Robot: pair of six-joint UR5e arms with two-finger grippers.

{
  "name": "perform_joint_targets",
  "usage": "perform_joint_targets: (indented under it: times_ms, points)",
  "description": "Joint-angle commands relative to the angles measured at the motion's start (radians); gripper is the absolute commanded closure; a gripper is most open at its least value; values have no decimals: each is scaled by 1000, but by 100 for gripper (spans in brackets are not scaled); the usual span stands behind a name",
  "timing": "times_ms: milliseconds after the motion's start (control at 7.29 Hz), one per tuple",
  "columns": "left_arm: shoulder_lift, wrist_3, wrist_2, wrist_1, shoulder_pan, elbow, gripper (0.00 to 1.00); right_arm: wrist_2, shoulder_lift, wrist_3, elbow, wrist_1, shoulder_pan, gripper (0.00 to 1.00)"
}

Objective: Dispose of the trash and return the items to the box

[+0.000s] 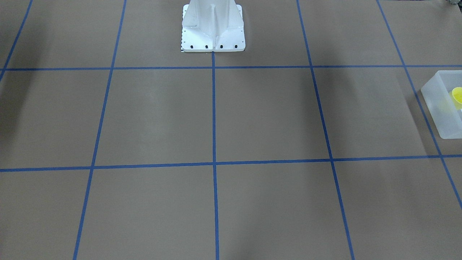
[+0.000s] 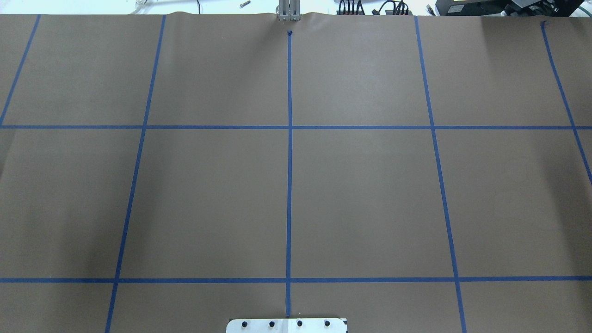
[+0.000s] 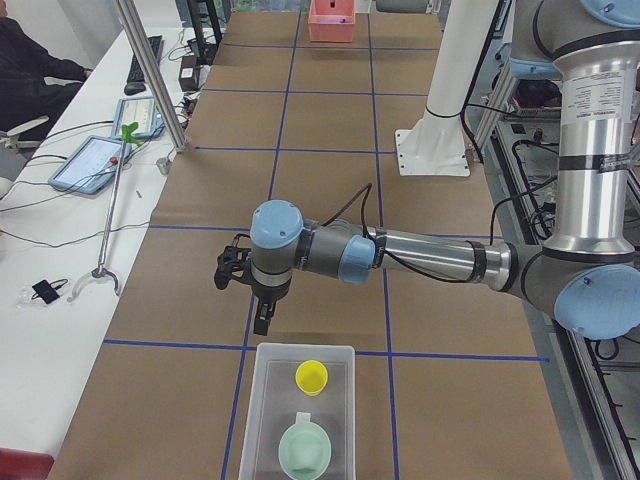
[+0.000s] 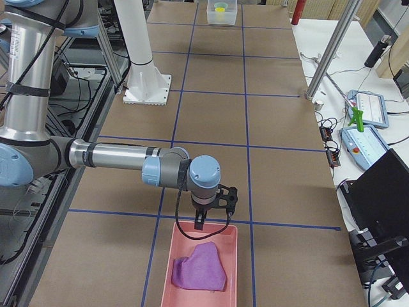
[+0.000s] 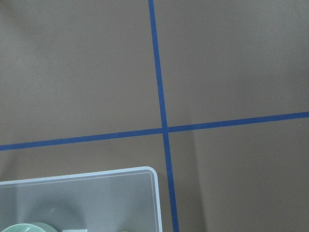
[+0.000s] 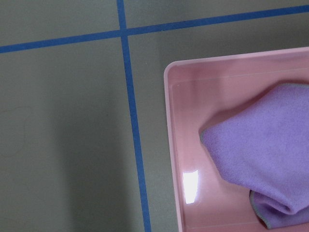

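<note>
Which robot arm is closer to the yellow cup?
Left. The left gripper hangs beside the box holding the cup; the right gripper is far away, by the pink tray.

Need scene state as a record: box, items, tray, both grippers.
box: translucent bin at the table's end on the robot's left
box contents: yellow cup and mint-green bowl, one behind the other
pink tray: at the opposite end, holds a purple cloth
left gripper: above the table, just off the box; open or shut cannot be told
right gripper: over the pink tray's edge; likewise cannot be told
</note>
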Motion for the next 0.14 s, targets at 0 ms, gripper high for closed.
perform_joint_targets:
  times_ms: [0]
  points:
    - [0, 0, -1, 0, 0, 2, 1, 2, 0, 0, 0, 0, 0, 0]
